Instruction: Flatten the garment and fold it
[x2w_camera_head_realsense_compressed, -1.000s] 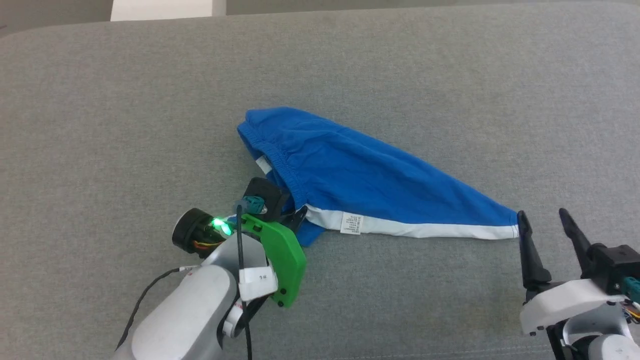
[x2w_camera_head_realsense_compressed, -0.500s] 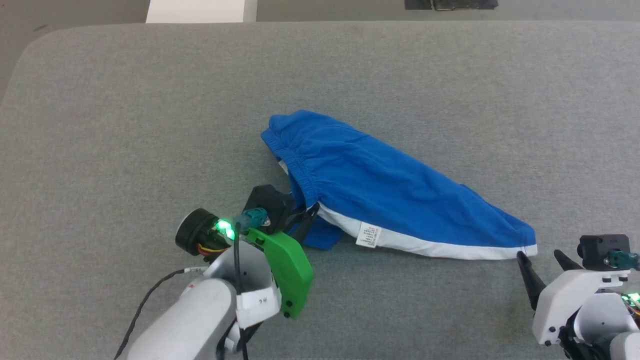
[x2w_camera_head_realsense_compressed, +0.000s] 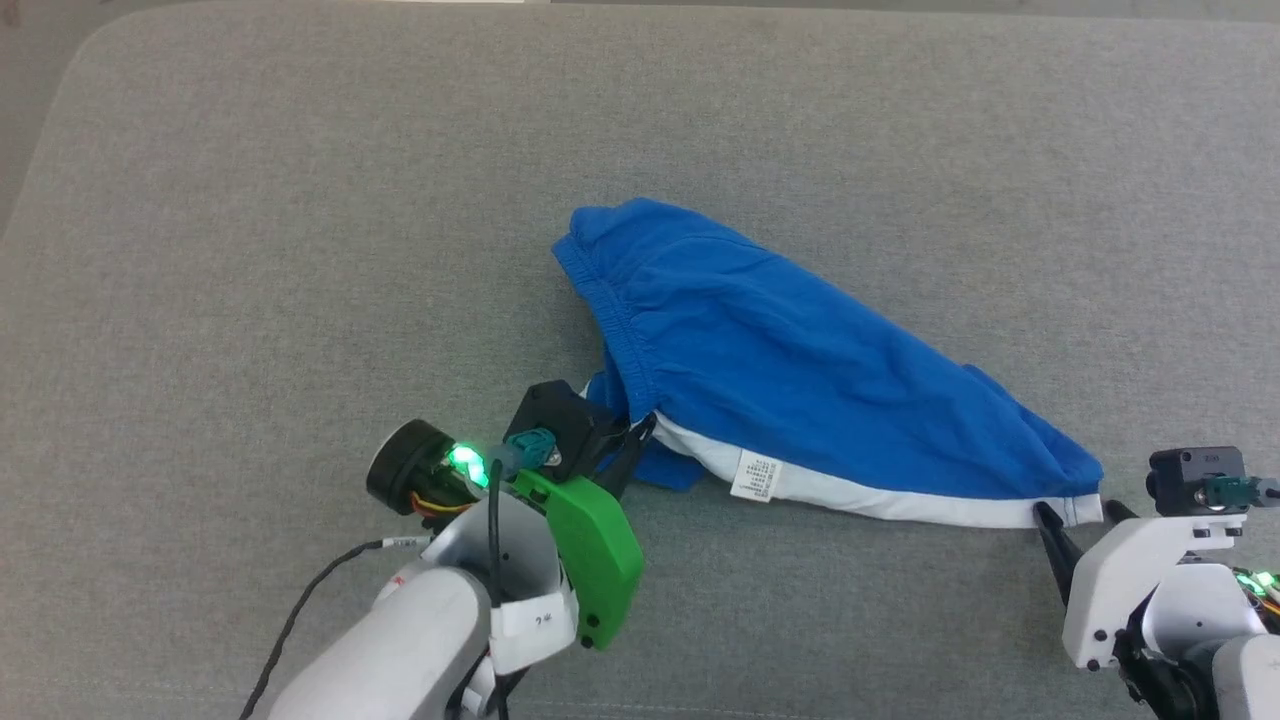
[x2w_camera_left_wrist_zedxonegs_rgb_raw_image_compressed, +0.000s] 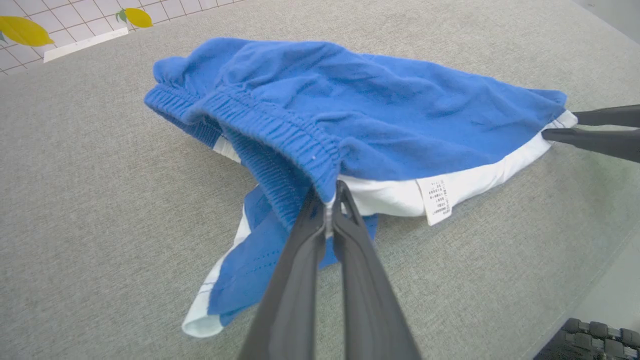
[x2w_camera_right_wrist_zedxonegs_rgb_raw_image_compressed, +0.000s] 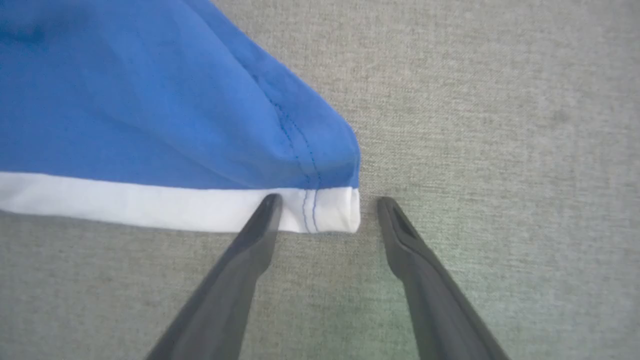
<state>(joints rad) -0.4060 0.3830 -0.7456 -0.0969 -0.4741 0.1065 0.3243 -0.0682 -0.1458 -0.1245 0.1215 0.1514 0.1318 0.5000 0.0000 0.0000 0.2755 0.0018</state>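
The garment (x2w_camera_head_realsense_compressed: 800, 380) is laid crumpled near the middle of the grey fabric-covered worktop (x2w_camera_head_realsense_compressed: 250, 250), well apart from the far edge and the far left corner. It is drawn out into a rough wedge. The wide end with the blue gathered elastic band (x2w_camera_head_realsense_compressed: 625, 340) is turned toward the left edge, and the narrow end is pointed toward the right edge. A white trim (x2w_camera_head_realsense_compressed: 900, 505) runs along the side nearest the robot, and a small white label (x2w_camera_head_realsense_compressed: 755, 475) is sewn onto it.

The left end effector (x2w_camera_head_realsense_compressed: 640, 430) is closed on the garment. In the left wrist view the two dark fingers are seen pressed together on the cloth (x2w_camera_left_wrist_zedxonegs_rgb_raw_image_compressed: 350, 100) where the elastic band (x2w_camera_left_wrist_zedxonegs_rgb_raw_image_compressed: 280, 135) meets the white trim, just beside the label (x2w_camera_left_wrist_zedxonegs_rgb_raw_image_compressed: 436, 200). Under the pinch, a loose blue flap with a white edge lies on the worktop (x2w_camera_left_wrist_zedxonegs_rgb_raw_image_compressed: 75, 175).

The right end effector (x2w_camera_head_realsense_compressed: 1078, 512) is open and grips nothing. Its fingers are set on either side of the narrow white-trimmed corner. In the right wrist view (x2w_camera_right_wrist_zedxonegs_rgb_raw_image_compressed: 328, 201) one fingertip is seen over the lower edge of the trim (x2w_camera_right_wrist_zedxonegs_rgb_raw_image_compressed: 150, 202), while the other is over bare worktop (x2w_camera_right_wrist_zedxonegs_rgb_raw_image_compressed: 500, 100) just beside the corner of the garment (x2w_camera_right_wrist_zedxonegs_rgb_raw_image_compressed: 125, 110). Whether either tip is touching the cloth cannot be told.
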